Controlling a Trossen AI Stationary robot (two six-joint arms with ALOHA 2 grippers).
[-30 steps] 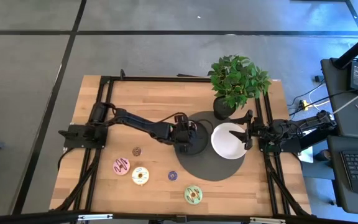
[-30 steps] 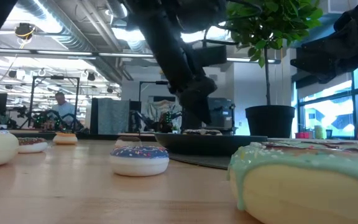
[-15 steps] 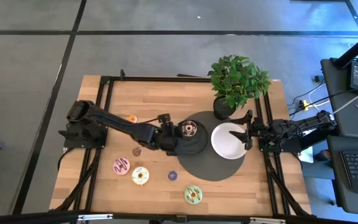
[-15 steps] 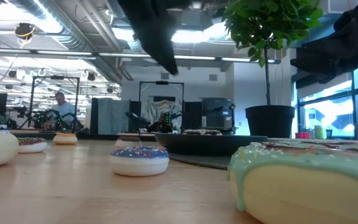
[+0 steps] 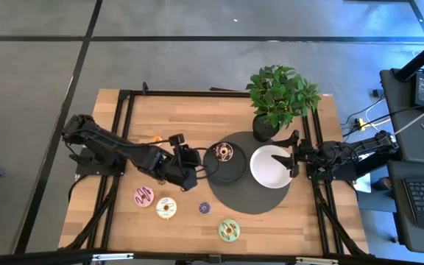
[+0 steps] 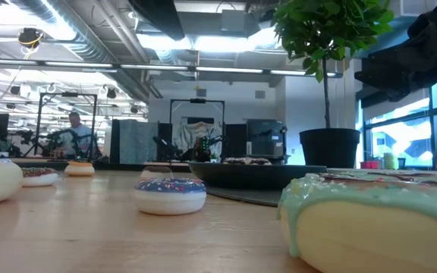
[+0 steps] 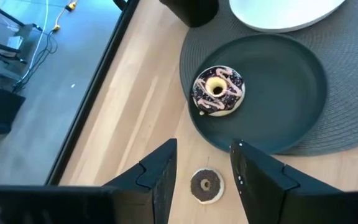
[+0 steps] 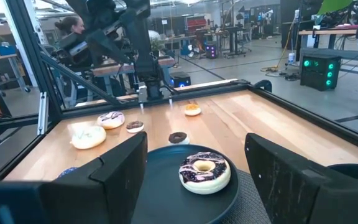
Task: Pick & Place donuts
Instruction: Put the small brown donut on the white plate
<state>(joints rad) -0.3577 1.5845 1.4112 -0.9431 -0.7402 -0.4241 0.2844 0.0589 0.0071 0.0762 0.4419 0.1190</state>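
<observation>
A dark-iced donut (image 7: 217,91) (image 5: 223,152) lies flat on the black plate (image 7: 284,93). A tiny brown donut (image 7: 206,185) rests on the wood just outside that plate's rim. My left gripper (image 7: 202,147) (image 5: 191,175) hovers open above it, one finger on either side and touching nothing. Near the table's near edge lie the pink (image 5: 143,196), cream (image 5: 166,208), purple (image 5: 205,208) and green (image 5: 229,230) donuts. A small orange donut (image 5: 155,139) lies farther back. My right gripper (image 8: 196,140) (image 5: 294,158) waits open by the white plate (image 5: 269,168).
A potted plant (image 5: 278,96) stands behind the plates. Both plates sit on a round grey mat (image 5: 252,197). Black frame rails (image 5: 120,147) run along the table's left and right sides. In the low view the green donut (image 6: 370,216) fills the near right. A person (image 8: 70,26) is in the room beyond.
My left gripper has drawn back from over the black plate toward the table's left and risen to the top edge of the low view. The dark-iced donut, hidden under it before, now lies uncovered on the black plate.
</observation>
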